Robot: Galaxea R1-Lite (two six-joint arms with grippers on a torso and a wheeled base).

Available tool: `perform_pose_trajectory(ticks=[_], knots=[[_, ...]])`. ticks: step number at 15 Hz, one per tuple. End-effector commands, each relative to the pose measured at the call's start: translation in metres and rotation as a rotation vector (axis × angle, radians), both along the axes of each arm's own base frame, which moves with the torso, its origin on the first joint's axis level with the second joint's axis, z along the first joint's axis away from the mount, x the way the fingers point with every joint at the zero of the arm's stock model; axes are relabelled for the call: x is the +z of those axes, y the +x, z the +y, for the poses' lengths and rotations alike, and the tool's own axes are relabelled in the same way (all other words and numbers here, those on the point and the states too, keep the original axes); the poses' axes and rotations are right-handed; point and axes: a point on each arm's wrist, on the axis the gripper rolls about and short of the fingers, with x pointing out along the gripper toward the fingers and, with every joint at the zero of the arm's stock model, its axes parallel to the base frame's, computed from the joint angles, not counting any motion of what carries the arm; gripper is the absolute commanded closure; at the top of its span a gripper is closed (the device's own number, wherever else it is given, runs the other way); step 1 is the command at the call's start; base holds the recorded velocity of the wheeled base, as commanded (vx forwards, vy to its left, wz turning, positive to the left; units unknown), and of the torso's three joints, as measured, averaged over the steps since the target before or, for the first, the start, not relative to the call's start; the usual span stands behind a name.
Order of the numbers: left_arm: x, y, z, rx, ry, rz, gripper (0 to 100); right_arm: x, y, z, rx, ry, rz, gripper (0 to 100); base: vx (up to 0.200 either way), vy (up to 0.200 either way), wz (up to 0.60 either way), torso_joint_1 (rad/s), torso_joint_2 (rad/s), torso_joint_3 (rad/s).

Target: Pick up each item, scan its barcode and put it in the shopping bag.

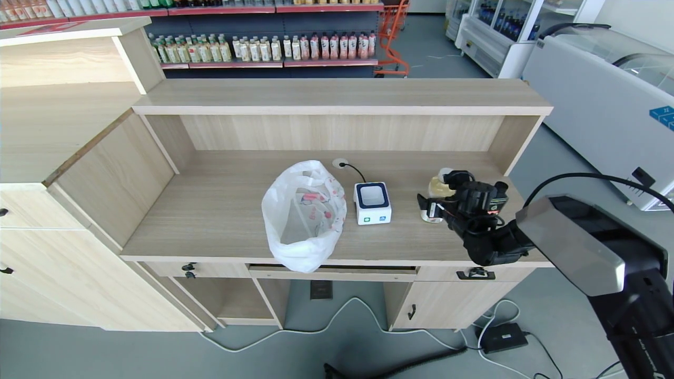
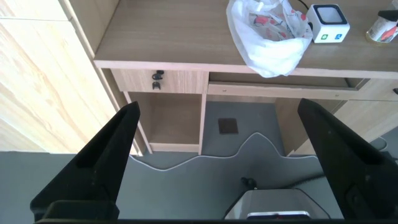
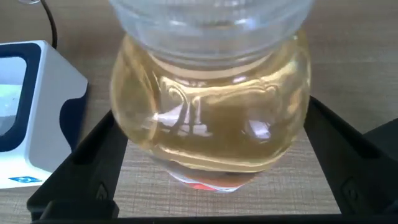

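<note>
A clear bottle of yellow liquid (image 1: 438,185) (image 3: 211,106) stands upright on the wooden counter (image 1: 221,210), to the right of the scanner. My right gripper (image 1: 435,196) (image 3: 212,109) is open, with one finger (image 3: 81,168) on each side of the bottle's belly. The white barcode scanner (image 1: 372,202) (image 3: 25,118) sits at mid-counter with its window facing up. A white plastic shopping bag (image 1: 303,216) (image 2: 270,34) stands open to its left with something pink and red inside. My left gripper (image 2: 217,107) hangs open and empty above counter height, in front of the counter's left part.
The counter has a raised back wall and side walls (image 1: 337,131). A black cable (image 1: 354,168) runs from a hole in the top to the scanner. Drawers and open cubbies (image 2: 168,124) lie under the counter. Cables and a power brick (image 1: 503,337) lie on the floor.
</note>
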Motion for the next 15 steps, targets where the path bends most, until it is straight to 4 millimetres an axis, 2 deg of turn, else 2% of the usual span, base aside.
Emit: perform_pose_trajectory(ticks=[1,3,4,13,15], knots=[[0.000,0.000,0.000,-0.001,-0.001,0.000,0,0.002,0.006,-0.010,-0.002,-0.001,0.005,0,0.000,0.000,0.00,0.000,0.00,0.000],[0.000,0.000,0.000,-0.001,-0.001,0.000,0,0.004,0.011,-0.015,0.018,-0.001,-0.004,0,0.000,0.000,0.00,0.000,0.00,0.000],[0.000,0.000,0.000,-0.001,-0.001,0.000,0,0.004,0.014,-0.018,0.024,-0.004,-0.013,100,0.000,0.000,0.00,0.000,0.00,0.000],[0.000,0.000,0.000,0.000,-0.001,0.000,0,-0.002,0.017,-0.027,0.020,-0.091,0.000,100,0.000,0.000,0.00,0.000,0.00,0.000],[0.000,0.000,0.000,0.000,-0.001,0.000,0,0.003,0.016,-0.027,0.020,-0.091,-0.010,100,0.000,0.000,0.00,0.000,0.00,0.000]])
